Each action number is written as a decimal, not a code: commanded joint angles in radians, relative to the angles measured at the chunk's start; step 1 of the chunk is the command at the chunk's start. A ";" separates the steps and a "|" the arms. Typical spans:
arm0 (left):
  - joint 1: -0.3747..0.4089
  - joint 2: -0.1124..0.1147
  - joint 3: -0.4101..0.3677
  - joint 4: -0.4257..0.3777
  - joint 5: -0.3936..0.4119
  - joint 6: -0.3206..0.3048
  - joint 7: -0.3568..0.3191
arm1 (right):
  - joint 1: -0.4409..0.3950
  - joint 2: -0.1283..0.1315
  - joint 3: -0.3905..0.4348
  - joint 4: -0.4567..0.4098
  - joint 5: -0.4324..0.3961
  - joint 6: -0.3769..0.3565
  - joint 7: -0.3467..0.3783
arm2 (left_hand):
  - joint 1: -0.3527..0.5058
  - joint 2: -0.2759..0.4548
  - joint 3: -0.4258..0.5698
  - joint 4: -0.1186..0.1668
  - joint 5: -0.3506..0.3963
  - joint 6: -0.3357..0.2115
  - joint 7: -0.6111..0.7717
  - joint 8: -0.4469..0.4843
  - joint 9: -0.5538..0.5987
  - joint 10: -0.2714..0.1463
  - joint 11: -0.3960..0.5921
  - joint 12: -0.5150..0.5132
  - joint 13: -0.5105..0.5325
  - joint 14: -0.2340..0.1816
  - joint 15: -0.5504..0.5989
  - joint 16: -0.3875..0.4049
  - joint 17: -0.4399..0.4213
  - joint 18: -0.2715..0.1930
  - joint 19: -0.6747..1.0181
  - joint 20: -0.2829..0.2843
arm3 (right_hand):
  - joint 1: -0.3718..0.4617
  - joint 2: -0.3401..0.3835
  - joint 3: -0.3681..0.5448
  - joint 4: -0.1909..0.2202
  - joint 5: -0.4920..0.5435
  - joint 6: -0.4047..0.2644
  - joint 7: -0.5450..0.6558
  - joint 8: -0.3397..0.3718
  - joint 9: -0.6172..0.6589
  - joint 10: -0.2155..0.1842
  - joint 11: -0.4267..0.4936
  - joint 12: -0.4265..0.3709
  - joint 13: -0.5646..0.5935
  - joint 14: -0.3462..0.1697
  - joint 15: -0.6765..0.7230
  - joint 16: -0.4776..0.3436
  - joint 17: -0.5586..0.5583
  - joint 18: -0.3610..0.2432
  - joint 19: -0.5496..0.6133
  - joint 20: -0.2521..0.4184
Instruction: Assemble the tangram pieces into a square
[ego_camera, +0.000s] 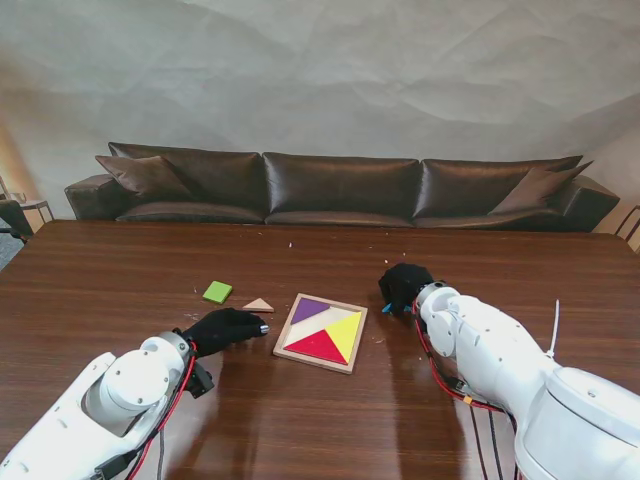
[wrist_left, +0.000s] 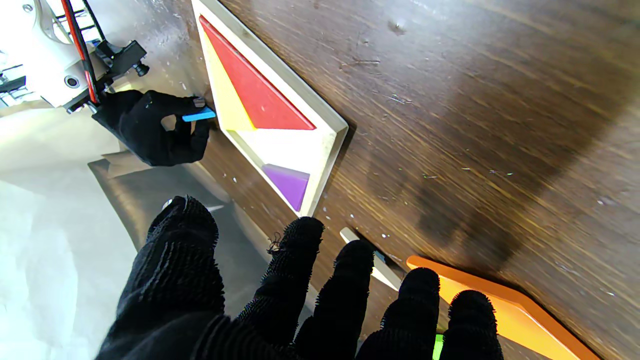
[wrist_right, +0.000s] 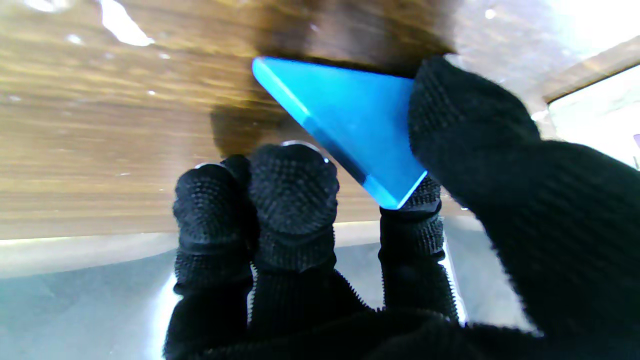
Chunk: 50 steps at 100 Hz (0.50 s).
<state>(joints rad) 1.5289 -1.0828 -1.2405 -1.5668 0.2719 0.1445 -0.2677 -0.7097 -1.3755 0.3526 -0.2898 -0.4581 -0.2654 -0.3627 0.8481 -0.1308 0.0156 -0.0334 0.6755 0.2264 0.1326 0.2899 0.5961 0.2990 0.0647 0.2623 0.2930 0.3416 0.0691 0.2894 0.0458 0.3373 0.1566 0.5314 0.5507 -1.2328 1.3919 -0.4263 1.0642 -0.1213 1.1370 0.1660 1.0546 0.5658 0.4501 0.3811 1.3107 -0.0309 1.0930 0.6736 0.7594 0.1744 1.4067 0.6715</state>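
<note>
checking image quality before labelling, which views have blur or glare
Stand view: sharp and evenly lit, the tray easy to read. Left wrist view: tabletop grain sharp, white blowout at one side, left robot hand fairly crisp. Right wrist view: wood grain smeared, bright glare in a corner, blue piece and right robot hand close and soft-edged.

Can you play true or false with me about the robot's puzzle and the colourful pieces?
1. The right hand holds a blue triangle piece. True.
2. The wooden square tray is completely full. False: a pale bare patch is unfilled beside the red triangle piece, yellow triangle piece and purple piece.
3. The green square piece sits inside the tray. False: it lies on the brown wooden table, to the tray's left.
4. The left hand holds nothing. True.
</note>
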 joint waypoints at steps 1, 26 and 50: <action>0.003 0.000 -0.002 -0.005 0.000 -0.002 -0.017 | -0.053 0.000 -0.012 0.032 -0.007 -0.001 0.037 | -0.011 0.045 -0.024 0.016 0.016 0.005 0.000 0.005 0.031 0.002 0.006 0.006 0.006 0.001 0.002 0.006 0.000 -0.018 0.003 0.009 | -0.009 0.021 0.014 -0.008 0.081 0.029 0.024 -0.004 0.404 -0.500 0.133 0.053 0.011 -0.059 0.031 0.022 0.328 -0.018 0.064 0.017; 0.004 -0.001 -0.003 -0.003 -0.002 -0.003 -0.015 | -0.039 -0.004 -0.009 0.031 -0.011 0.002 0.019 | -0.011 0.044 -0.024 0.016 0.017 0.004 0.000 0.005 0.030 0.003 0.006 0.006 0.005 0.001 0.001 0.006 -0.001 -0.018 0.003 0.009 | 0.022 -0.032 0.038 -0.012 0.106 0.071 0.038 -0.008 0.404 -0.460 0.212 0.083 0.014 -0.085 0.078 0.047 0.341 -0.032 0.114 0.031; -0.002 -0.002 -0.001 0.004 -0.004 -0.014 -0.012 | -0.019 -0.019 0.013 0.030 0.003 0.017 0.029 | -0.011 0.044 -0.024 0.016 0.015 0.004 0.000 0.005 0.031 0.002 0.006 0.006 0.006 0.000 0.002 0.006 0.000 -0.018 0.003 0.009 | 0.039 -0.055 0.048 -0.013 0.114 0.085 0.042 -0.009 0.402 -0.444 0.236 0.091 0.013 -0.093 0.085 0.040 0.347 -0.043 0.134 0.038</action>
<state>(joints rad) 1.5285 -1.0828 -1.2414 -1.5642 0.2699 0.1361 -0.2653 -0.7080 -1.3865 0.3661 -0.2750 -0.4585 -0.2548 -0.3720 0.8481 -0.1308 0.0156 -0.0334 0.6755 0.2264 0.1327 0.2899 0.5961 0.2990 0.0647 0.2623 0.2930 0.3416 0.0691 0.2895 0.0458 0.3373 0.1566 0.5314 0.5528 -1.2527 1.3919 -0.4267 1.1054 -0.0331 1.1362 0.1557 1.0700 0.5313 0.4638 0.3784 1.3132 -0.0513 1.1486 0.7114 0.7594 0.1509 1.4748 0.6763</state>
